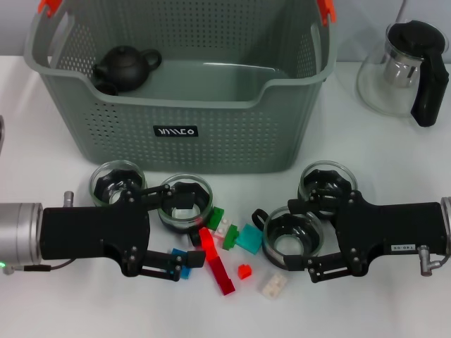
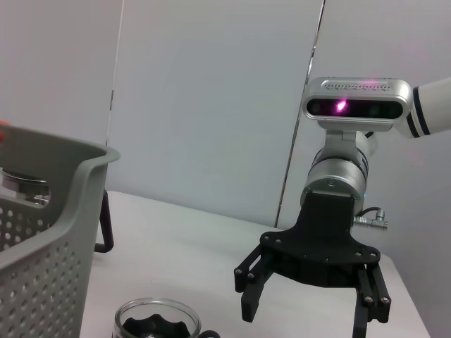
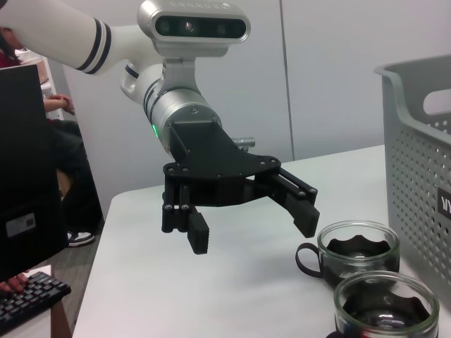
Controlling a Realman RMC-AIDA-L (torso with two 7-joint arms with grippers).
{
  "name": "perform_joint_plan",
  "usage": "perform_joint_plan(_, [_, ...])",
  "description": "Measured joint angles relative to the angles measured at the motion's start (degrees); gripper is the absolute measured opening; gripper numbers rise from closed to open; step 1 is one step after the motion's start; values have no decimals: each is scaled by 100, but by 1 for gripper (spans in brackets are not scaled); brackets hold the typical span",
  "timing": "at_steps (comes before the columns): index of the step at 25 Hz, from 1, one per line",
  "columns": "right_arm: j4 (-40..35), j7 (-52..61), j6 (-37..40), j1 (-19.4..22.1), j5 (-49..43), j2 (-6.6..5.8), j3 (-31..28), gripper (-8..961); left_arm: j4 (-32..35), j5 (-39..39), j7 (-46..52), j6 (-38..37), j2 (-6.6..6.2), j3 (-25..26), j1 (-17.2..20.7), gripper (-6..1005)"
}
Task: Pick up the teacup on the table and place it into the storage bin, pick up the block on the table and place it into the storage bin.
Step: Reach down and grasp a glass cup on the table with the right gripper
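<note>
Several glass teacups stand in front of the storage bin (image 1: 211,144): one at the left (image 1: 116,182), one left of centre (image 1: 184,204), one at the right (image 1: 328,184) and one right of centre (image 1: 292,239). Loose blocks lie between them, among them a long red block (image 1: 217,264), a teal one (image 1: 248,238) and a clear one (image 1: 273,285). My left gripper (image 1: 194,227) is open, its far finger over the centre-left cup's rim. My right gripper (image 1: 285,239) is open over the centre-right cup. The left wrist view shows the right gripper (image 2: 310,310) with nothing between its fingers.
A dark teapot (image 1: 127,67) sits inside the bin at its left. A glass kettle (image 1: 405,70) with a black handle stands on the table at the back right. A small blue block (image 1: 182,272) lies under my left gripper's near finger.
</note>
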State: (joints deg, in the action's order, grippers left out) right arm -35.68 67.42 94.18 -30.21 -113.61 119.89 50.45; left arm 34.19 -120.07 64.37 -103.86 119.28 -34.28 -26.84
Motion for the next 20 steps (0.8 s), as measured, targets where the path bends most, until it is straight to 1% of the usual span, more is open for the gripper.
perform_joint_plan(12, [0,8,-70,-1,21,-9,-10,947,8,2,7,0,-10,21,-6,952])
perform_joint_plan(15, [-21,153,-125,-13,22,-10,-9,947,8,3,9,-13,-10,28,-6,952])
perform_joint_plan(20, [-59,543,-231,-108,-49,-61,41,947,8,26,17,-52,-16,35,-6,952])
